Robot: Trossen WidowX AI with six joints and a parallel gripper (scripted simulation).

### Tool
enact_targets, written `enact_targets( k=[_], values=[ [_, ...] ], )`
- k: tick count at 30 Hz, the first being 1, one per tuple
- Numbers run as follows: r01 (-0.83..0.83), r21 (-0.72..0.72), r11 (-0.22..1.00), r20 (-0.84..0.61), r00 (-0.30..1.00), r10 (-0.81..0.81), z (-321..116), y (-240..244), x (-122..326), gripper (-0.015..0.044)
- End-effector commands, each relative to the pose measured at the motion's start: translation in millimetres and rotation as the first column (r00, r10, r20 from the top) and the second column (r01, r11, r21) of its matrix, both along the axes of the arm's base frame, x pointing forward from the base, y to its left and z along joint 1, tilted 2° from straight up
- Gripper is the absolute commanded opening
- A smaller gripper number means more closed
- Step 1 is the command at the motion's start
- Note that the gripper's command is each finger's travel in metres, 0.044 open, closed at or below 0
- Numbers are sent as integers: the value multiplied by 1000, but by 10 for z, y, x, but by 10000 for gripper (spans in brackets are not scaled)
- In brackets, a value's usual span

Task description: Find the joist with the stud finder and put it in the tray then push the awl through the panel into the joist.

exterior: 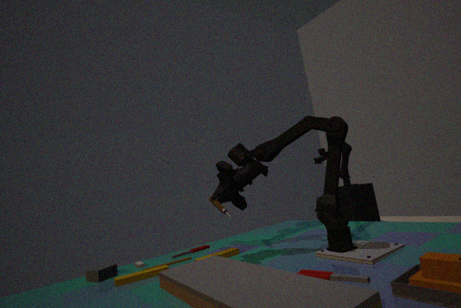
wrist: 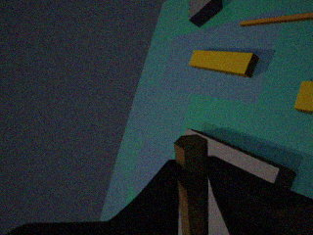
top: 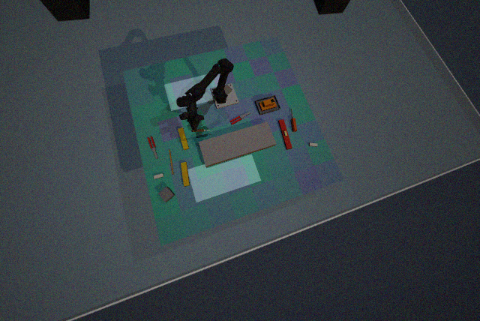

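My gripper (top: 195,129) (exterior: 213,199) (wrist: 191,164) is shut on the awl (top: 199,130) (exterior: 217,205) (wrist: 194,154). The awl has a brown-orange handle and a thin pale tip, and is tilted, with its tip slanting down in the exterior view. It is in the air near the back left end of the floor panel (top: 236,147) (exterior: 260,280) (wrist: 245,162), not touching it. The panel is a raised grey-brown slab; no hole or joist can be made out. The orange stud finder (top: 267,104) (exterior: 439,266) sits in the dark tray (top: 263,113) (exterior: 415,292), right of the arm's base.
Yellow bars (top: 183,139) (top: 184,174) (wrist: 222,62), a thin stick (top: 171,162) and a grey block (top: 166,194) lie left of the panel. Red-handled tools (top: 235,119) (top: 151,142) lie behind and far left. A red level (top: 284,134) and an orange-handled screwdriver (top: 293,124) lie right.
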State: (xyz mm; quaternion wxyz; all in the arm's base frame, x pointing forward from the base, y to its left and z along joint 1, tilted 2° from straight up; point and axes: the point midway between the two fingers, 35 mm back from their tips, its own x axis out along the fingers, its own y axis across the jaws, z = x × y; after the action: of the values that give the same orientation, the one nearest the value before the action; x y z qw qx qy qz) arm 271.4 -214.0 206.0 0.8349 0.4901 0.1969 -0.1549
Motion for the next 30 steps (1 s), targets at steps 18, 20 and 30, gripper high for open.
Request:
enact_targets(
  k=[18,20,30],
  values=[
    [-240,-707,665,132,879,459,395,360,-30,0],
    [-245,-719,650,124,875,467,358,393,37,0],
    [-256,-779,573,92,856,508,178,626,383,0]
  ],
)
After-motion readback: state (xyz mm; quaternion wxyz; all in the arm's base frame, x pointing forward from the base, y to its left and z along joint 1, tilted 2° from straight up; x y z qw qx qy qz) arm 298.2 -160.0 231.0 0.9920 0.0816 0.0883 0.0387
